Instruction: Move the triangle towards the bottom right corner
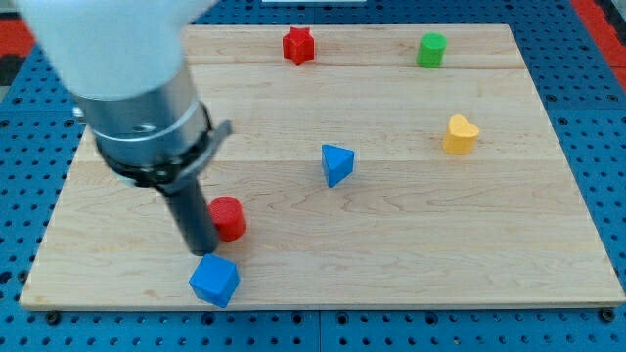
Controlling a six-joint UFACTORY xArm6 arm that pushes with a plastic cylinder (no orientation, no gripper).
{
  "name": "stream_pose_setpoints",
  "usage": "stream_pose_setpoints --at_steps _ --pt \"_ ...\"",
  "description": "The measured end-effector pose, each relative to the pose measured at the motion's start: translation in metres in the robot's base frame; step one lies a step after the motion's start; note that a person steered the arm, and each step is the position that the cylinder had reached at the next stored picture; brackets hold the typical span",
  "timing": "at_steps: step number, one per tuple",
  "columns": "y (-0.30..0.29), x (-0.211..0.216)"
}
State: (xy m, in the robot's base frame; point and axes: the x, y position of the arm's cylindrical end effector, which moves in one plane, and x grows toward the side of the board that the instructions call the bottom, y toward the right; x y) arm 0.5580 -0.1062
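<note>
Arm in from view's top-left, white housing over grey metal collar, dark rod hanging straight down. My tip (203,252) sits low on the wooden board (411,264), near its bottom-left corner, well apart from its right edge. Rod approx vertical, no visible tilt.

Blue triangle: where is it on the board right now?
The blue triangle sits near the board's centre, right of and above the red cylinder and left of the yellow block; my tip is well off to its lower left.

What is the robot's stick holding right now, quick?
My tip: it is a bare rod, so it holds nothing; it sits beside the red cylinder, just above the blue cube, away from the blue triangle.
</note>
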Motion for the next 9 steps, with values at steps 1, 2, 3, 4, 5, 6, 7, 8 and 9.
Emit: stream_pose_setpoints --at_steps 1,2,3,4,5,6,7,8,9 --pt "-0.014 -0.037" --pt "-0.01 -0.061" --pt "-0.005 -0.077" --pt "0.045 -0.029" --pt "0.085 -0.006" --pt "0.123 0.0" --pt "0.119 -0.034" --pt "0.08 -0.097" --pt "0.098 -0.105"
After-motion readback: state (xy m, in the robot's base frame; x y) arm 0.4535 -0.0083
